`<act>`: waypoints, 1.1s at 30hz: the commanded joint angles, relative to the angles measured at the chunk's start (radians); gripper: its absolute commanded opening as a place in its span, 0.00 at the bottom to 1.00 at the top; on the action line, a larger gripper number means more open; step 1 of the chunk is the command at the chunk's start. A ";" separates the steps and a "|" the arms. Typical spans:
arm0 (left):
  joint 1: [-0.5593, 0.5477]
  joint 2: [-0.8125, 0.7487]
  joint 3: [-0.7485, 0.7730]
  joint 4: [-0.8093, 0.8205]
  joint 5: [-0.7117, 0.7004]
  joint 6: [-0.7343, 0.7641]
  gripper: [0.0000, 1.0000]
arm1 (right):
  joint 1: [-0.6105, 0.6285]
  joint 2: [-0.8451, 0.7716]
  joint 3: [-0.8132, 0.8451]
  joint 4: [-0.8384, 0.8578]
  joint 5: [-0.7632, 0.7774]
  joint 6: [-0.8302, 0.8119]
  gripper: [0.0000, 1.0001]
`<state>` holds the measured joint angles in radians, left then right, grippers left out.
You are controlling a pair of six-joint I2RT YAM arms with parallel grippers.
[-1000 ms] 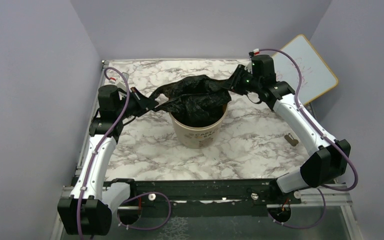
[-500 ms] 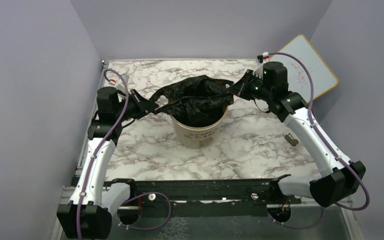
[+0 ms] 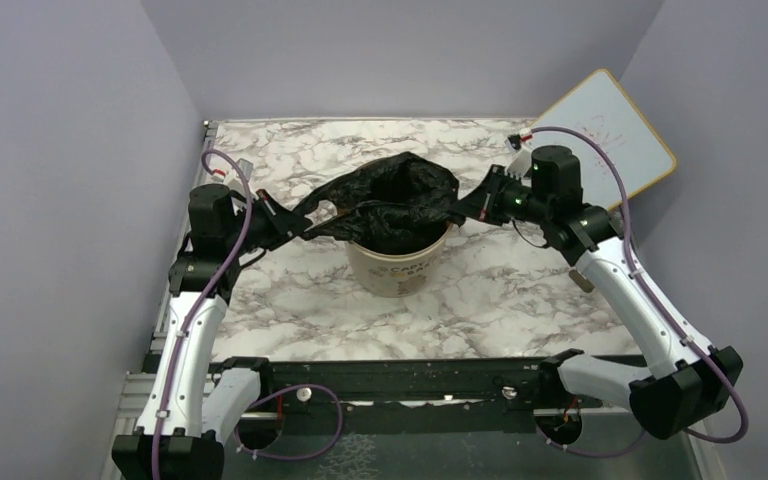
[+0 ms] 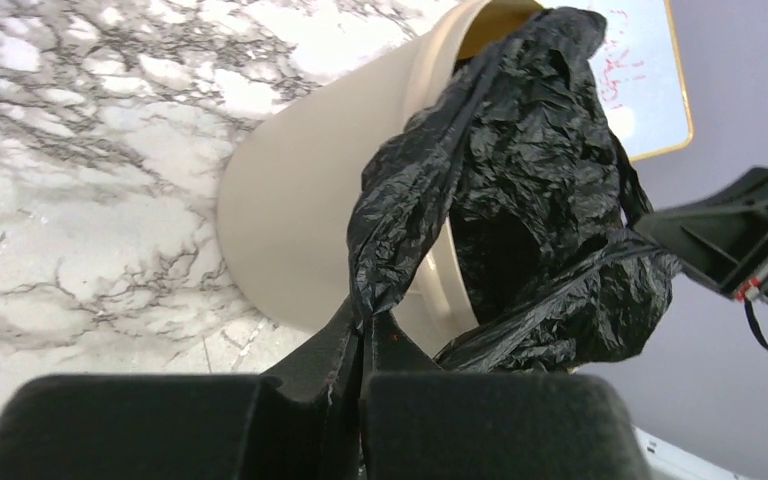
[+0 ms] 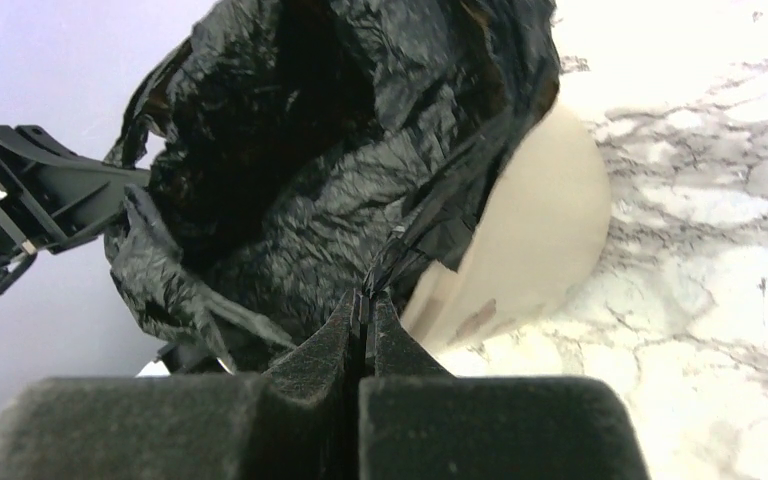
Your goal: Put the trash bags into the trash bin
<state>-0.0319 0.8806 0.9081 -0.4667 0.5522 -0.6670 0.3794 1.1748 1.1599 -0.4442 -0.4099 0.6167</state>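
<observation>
Plainly, the bag hangs as a sling between the 2 grippers, and its long axis runs left to right across the mouth of the bin. Its middle sags into the bin, its own mouth gapes upward, and both ends are held above and outside the rim.

The left gripper is clenched on a twisted strip of the bag; in the left wrist view the plastic runs up from between the closed fingers to the rim. The right gripper is likewise clamped tight on a fold of the bag's other edge, as the right wrist view shows.

From the top camera, the bin stands between the 2 sets of fingers, to the right of the left gripper and to the left of the right one. The sides are not even. The right gripper sits just beside the rim, at about its height. The left gripper stands further out over the table, apart from the rim, with a taut band of plastic bridging the gap.

I judge the bag half placed: its body is in, its ends are not. Next, both ends need to come inward and down toward the bin, the left one travelling further. Pulling outward instead would, I think, lift the sagging middle back out or tip the bin.
</observation>
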 commanded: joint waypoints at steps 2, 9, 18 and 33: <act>0.006 -0.035 -0.008 -0.099 -0.118 0.028 0.00 | -0.004 -0.093 -0.051 -0.094 0.062 -0.040 0.01; 0.004 -0.033 0.053 -0.143 -0.169 0.048 0.00 | -0.004 -0.282 -0.173 0.057 0.186 0.037 0.00; -0.014 -0.007 0.170 -0.124 -0.096 0.075 0.00 | -0.004 -0.224 -0.103 0.041 -0.031 -0.027 0.00; -0.028 0.022 0.269 -0.085 -0.017 0.119 0.16 | -0.004 -0.232 -0.132 0.287 -0.255 0.124 0.00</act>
<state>-0.0483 0.9016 1.1267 -0.5968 0.4595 -0.5758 0.3786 0.9348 1.0443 -0.3462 -0.4461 0.6788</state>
